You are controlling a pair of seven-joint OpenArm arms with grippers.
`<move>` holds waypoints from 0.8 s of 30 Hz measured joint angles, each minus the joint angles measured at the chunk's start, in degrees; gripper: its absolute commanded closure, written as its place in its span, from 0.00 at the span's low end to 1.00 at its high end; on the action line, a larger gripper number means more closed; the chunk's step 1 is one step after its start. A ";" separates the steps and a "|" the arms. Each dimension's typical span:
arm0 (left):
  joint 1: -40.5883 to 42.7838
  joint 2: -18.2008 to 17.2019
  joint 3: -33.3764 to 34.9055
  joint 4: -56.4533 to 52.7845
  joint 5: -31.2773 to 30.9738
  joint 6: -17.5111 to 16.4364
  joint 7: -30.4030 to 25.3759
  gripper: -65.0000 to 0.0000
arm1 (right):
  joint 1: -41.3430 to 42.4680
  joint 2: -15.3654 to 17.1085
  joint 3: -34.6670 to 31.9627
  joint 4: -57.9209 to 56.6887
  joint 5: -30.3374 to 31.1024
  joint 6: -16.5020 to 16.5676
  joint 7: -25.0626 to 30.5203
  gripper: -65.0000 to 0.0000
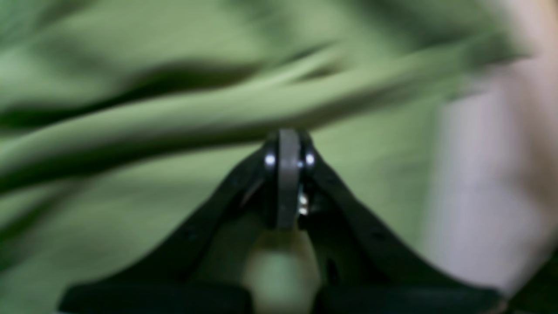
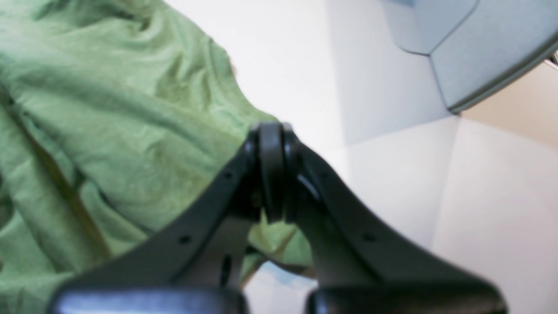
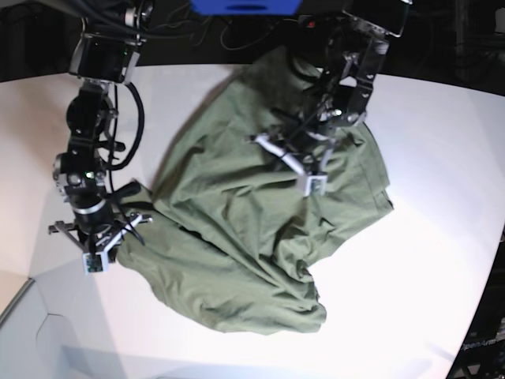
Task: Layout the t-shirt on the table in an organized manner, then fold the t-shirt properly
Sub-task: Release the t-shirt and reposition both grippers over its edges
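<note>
Counted, one table (image 3: 442,158), one crumpled t-shirt (image 3: 237,237) on it and two arms: the right gripper (image 2: 271,131) is shut and empty above the table beside the shirt's edge, the left gripper (image 1: 288,144) pinches a ridge mid-shirt, so uneven pulling could bunch it further.

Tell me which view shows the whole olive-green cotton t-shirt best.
The base view: the olive-green cotton t-shirt appears entire, crumpled on the white table. The left wrist view shows only blurred folds; the right wrist view shows one wrinkled edge.
</note>
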 measured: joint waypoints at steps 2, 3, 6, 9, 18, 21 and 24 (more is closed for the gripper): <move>0.24 -1.84 -1.16 -1.55 0.61 -0.92 -1.16 1.00 | -0.04 0.09 0.13 0.00 -0.04 -0.02 -0.02 1.00; -0.11 -2.14 -1.97 -2.21 1.11 -1.05 -1.20 1.00 | -0.22 0.15 0.11 0.02 -0.07 0.00 0.04 1.00; -1.38 -3.58 -6.40 -5.11 1.70 -2.69 -2.89 1.00 | -1.46 0.00 -0.07 0.24 -0.04 0.02 -0.11 1.00; -3.80 -5.11 -13.62 -8.61 4.24 -2.91 -3.45 1.00 | -3.08 0.11 -0.11 0.37 -0.22 0.02 0.02 1.00; -13.29 -11.74 -29.20 -14.62 9.03 -0.22 0.87 1.00 | -9.14 -0.17 -0.26 0.52 -0.13 0.02 -0.04 1.00; -16.37 -12.31 -30.73 -10.40 8.70 -0.31 0.20 1.00 | -12.04 -0.39 -1.25 3.50 -0.13 -0.07 -0.02 1.00; -15.12 -11.54 -31.36 -2.54 8.68 -0.42 0.92 1.00 | -16.09 -1.07 -6.45 6.71 -0.02 -0.17 -0.13 1.00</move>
